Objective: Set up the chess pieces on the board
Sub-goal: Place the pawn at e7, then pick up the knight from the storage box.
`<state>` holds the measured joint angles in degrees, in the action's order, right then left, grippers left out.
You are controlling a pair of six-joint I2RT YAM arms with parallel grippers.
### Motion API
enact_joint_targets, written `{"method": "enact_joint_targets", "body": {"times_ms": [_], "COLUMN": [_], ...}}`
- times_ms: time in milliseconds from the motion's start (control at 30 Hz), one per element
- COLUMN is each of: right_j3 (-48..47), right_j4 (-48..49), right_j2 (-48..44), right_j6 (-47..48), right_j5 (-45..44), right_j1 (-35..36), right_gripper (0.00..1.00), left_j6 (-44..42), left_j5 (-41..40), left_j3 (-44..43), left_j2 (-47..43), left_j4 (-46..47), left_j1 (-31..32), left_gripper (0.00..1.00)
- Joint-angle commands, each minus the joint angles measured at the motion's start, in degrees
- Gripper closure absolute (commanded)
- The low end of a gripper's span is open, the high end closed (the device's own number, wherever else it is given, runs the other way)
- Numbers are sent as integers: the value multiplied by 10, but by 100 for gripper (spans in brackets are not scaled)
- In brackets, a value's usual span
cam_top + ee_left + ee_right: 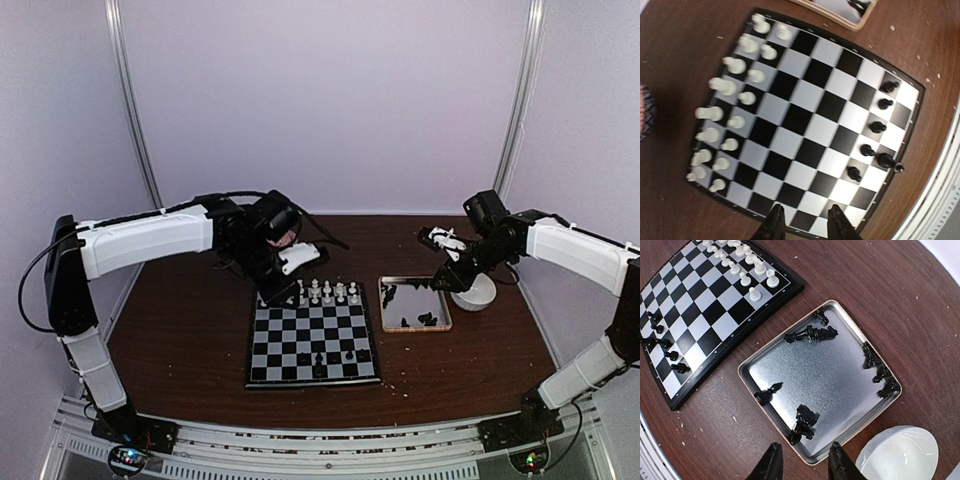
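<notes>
Dark brown table [200,340], lilac walls behind. The board [300,345] sits mid-table, with the white chess pieces [327,292] in two rows along its far edge and a few black pieces [877,126] near the front edge. The rest of the black ones [810,333] lie in the metal tray [840,380] just right of it. The left gripper [805,222] hovers over the board's left side, the right gripper [803,462] over the tray. Both have fingers parted and hold nothing.
</notes>
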<state>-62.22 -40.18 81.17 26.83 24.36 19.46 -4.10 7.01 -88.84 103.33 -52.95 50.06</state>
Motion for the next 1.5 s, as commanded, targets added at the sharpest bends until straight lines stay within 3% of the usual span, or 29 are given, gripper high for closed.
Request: {"method": "enact_joint_targets", "body": {"times_ms": [0,267,467,833,1467], "right_j3": [-51,-119,-144,-187,-196], "right_j4": [-63,-155,-173,-211,-205], "right_j2": [47,143,181,262,322], "right_j6": [24,28,43,80,89], "right_j5": [-78,-147,-178,-175,-191], "right_j1": [14,50,53,60,66], "right_gripper": [68,76,82,81,77], "left_j6": [15,55,57,56,55], "left_j5": [-32,-51,-32,-27,-28], "left_j3": [-1,78,109,110,109], "left_j2": [-59,-104,-128,-144,-131], "left_j4": [76,192,210,210,210], "left_j1": [-48,-85,-90,-90,-90], "left_gripper": [67,64,63,63,63]}}
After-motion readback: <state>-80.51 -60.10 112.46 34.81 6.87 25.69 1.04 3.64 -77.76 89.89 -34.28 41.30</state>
